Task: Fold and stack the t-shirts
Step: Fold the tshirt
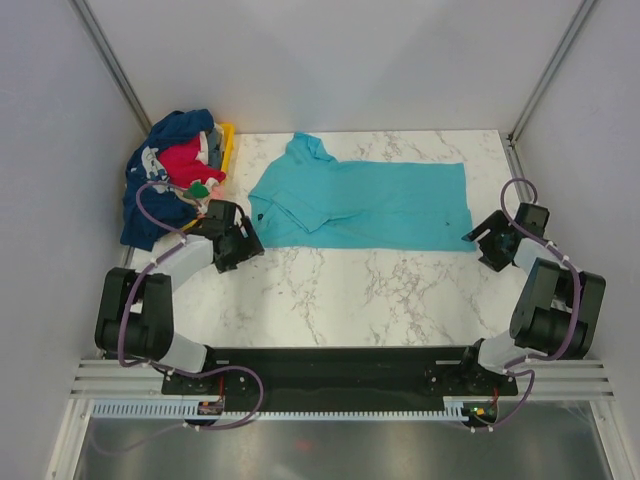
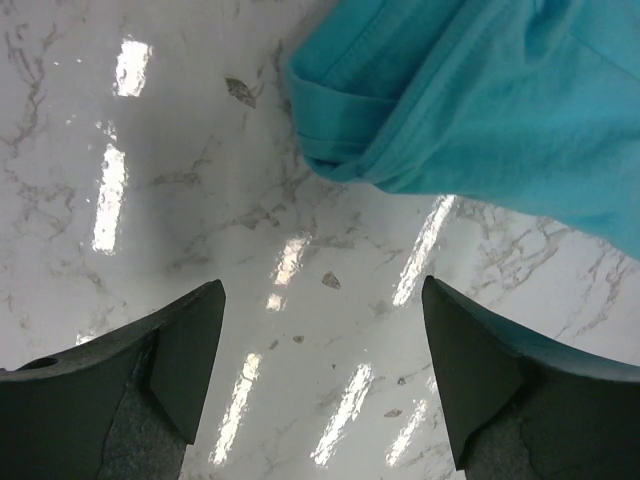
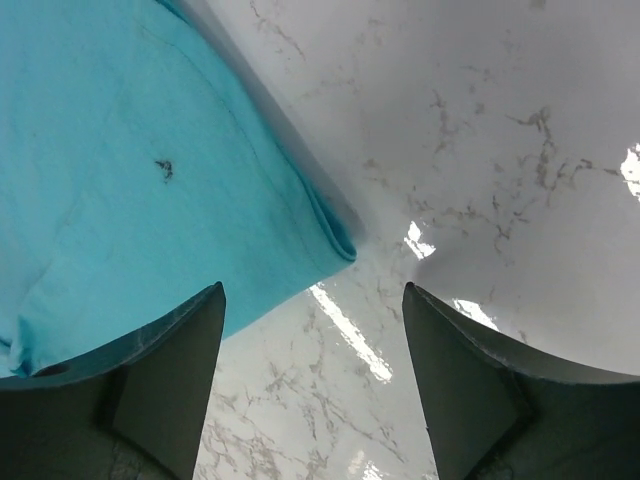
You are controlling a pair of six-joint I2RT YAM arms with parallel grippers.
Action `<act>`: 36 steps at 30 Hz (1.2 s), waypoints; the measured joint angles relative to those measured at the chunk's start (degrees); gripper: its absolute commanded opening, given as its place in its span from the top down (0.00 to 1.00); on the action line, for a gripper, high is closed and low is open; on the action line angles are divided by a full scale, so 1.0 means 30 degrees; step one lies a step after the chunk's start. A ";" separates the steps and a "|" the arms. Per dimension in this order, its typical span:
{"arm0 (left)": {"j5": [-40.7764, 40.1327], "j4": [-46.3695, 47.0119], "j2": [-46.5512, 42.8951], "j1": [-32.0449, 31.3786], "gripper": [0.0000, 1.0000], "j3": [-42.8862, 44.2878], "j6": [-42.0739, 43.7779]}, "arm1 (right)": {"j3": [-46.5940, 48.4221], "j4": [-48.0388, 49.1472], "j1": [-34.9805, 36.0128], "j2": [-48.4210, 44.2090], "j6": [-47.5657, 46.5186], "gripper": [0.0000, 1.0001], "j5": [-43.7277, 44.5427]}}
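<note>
Far left, back corner: heap of t-shirts [image 1: 170,175], navy, red and grey, piled over yellow tray [image 1: 228,145]. My left gripper [image 1: 250,238] sits just beside heap, low over marble table [image 1: 340,290]. Its fingers [image 2: 190,350] are spread wide, nothing between, only bare marble under them. Teal t-shirt [image 1: 370,205] lies flat mid-table, folded along its length, collar to left, hem to right. Rolled sleeve edge lies just ahead of left fingertips, apart. My right gripper [image 1: 483,238] is at shirt's near-right hem corner, jaws apart and empty, corner just ahead.
</note>
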 measured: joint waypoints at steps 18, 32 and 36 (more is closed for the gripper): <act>-0.0299 0.5042 0.2324 0.0896 0.98 -0.0444 -0.1938 | -0.0175 0.3810 -0.0204 0.2790 0.0204 1.00 -0.1115; -0.0211 0.3271 -0.5748 0.0889 0.98 -0.3279 -0.2164 | -0.1931 0.0954 -0.2288 -0.1406 0.0452 1.00 -0.1093; 0.0291 0.1821 -0.8619 0.0867 0.98 -0.4546 -0.2441 | -0.2892 0.0051 -0.3053 -0.3905 0.0423 1.00 -0.1246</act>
